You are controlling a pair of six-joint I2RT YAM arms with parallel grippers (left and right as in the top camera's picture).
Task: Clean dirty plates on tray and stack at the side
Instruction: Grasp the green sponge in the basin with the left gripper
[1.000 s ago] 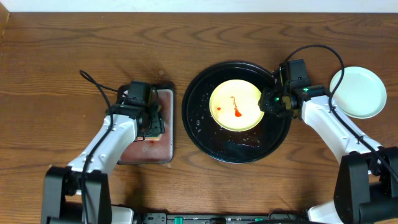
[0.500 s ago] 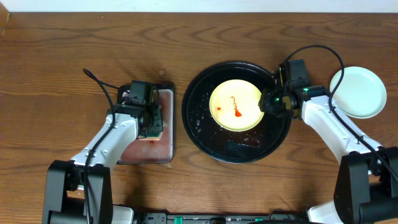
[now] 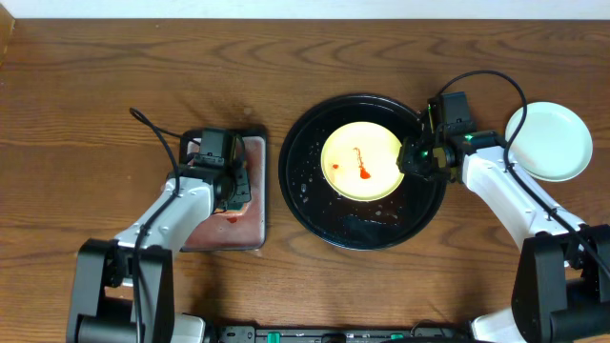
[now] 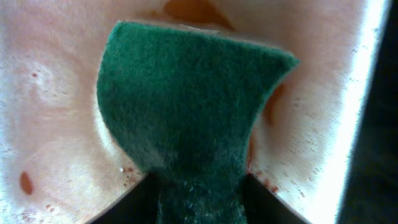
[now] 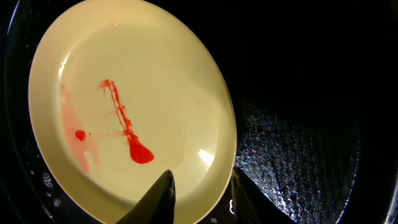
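A yellow plate [image 3: 360, 161] with a red sauce smear lies in the round black tray [image 3: 307, 191]. My right gripper [image 3: 410, 162] is part open at the yellow plate's right rim; the right wrist view shows its fingers [image 5: 202, 193] apart near the edge of the plate [image 5: 124, 112]. A pale blue plate [image 3: 549, 141] lies on the table at the far right, with no smear visible. My left gripper [image 3: 226, 186] is closing on the green sponge [image 4: 186, 106], over the pinkish wet inside of the small rectangular tray [image 3: 250, 229].
The rectangular tray [image 4: 50, 93] holds pinkish water with red flecks. The black tray's floor [image 5: 298, 143] is wet with droplets. Cables loop off both arms.
My left arm has shifted slightly over the rectangular tray with the sponge. The right gripper and the yellow plate have not moved.
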